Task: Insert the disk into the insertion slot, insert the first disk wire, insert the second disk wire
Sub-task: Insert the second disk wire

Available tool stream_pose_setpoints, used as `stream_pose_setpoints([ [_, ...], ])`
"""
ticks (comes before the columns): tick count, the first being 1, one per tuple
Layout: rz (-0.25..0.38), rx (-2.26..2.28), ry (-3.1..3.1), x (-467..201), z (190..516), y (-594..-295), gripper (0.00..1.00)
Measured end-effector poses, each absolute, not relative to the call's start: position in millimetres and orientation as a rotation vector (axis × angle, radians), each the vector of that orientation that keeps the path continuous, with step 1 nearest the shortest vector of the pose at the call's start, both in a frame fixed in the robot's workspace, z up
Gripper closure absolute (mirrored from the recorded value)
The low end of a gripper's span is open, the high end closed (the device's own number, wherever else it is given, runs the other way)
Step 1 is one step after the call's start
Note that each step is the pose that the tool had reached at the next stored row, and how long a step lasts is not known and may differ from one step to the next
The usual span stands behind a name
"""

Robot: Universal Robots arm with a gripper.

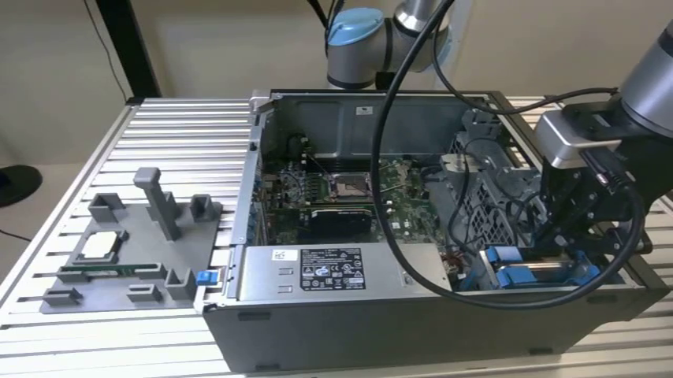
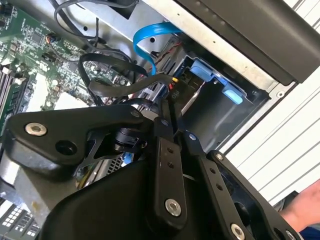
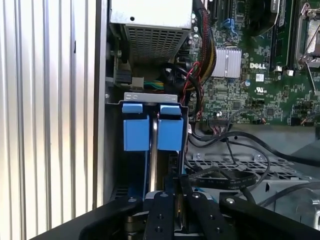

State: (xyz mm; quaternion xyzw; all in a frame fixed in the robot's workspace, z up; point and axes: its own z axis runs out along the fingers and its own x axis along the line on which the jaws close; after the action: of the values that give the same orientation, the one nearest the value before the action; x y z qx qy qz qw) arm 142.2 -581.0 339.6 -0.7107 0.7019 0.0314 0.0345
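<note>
Disk point(image 3: 153, 150) in insertion slot point(image 3: 150, 96), gripper point(image 3: 176, 187) just above

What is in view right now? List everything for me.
computer case: one, grey, open on the slatted table.
slatted table: one, silver, under everything.
motherboard: one, green, on the case floor.
power-supply box: one, grey, labelled, at the case's near wall.
disk: one, in a blue carrier, standing on edge in the insertion slot beside the power-supply box.
flat cable: one, light blue, looping above the bay.
parts fixture: one, grey, at the exterior view's left.
gripper: one, black, over the disk's upper edge.
</note>
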Motion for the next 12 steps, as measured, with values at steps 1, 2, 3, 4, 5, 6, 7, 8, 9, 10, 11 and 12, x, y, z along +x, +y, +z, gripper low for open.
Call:
stream_pose_setpoints([
  [1, 0.097, -2.185, 2.158, 142.2, 339.3, -580.9, 1.0],
  [2, 0.097, -2.185, 2.158, 142.2, 339.1, -581.0, 1.0],
  [3, 0.098, -2.184, 2.157, 142.2, 339.0, -581.0, 1.0],
  [4, 0.098, -2.184, 2.157, 142.2, 339.2, -580.9, 1.0],
  [5, 0.099, -2.184, 2.157, 142.2, 339.6, -580.9, 1.0],
  [6, 0.099, -2.183, 2.157, 142.2, 339.8, -580.9, 1.0],
  [7, 0.1, -2.183, 2.157, 142.2, 340.1, -580.9, 1.0],
  [8, 0.1, -2.183, 2.156, 142.2, 340.6, -580.9, 1.0],
  [9, 0.1, -2.183, 2.156, 142.3, 341.0, -580.9, 1.0],
  [10, 0.099, -2.183, 2.157, 142.2, 341.5, -580.9, 1.0],
  [11, 0.1, -2.183, 2.157, 142.2, 342.3, -580.9, 1.0],
  [12, 0.1, -2.183, 2.157, 142.2, 342.6, -580.9, 1.0],
])
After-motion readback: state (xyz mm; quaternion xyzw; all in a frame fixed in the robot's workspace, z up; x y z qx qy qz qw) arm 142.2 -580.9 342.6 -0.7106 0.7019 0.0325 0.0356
